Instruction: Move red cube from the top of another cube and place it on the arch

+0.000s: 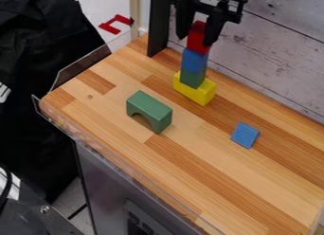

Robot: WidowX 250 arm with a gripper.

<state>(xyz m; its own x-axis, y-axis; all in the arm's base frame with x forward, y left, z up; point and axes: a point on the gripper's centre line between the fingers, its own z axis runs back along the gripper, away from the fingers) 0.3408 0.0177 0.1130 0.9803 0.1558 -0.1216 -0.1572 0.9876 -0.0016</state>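
Note:
The black gripper (196, 40) hangs at the top of the camera view, right at the red cube (198, 38) and overlapping its upper part. Directly below the red cube is a blue cube (194, 61), top of a stack with a green block (192, 78) and a yellow block (203, 94) under it. Whether the red cube still touches the blue one is hard to tell. To the left and nearer the camera, the green arch (151, 109) stands upright on the wooden table, its opening facing down.
A flat blue piece (245, 135) lies on the wooden tabletop (190, 167), right of the arch. Behind the stack rises a whitish plank wall (278, 54), with a black upright post (158, 25) to its left. A clear rim (95, 141) edges the table's near left side.

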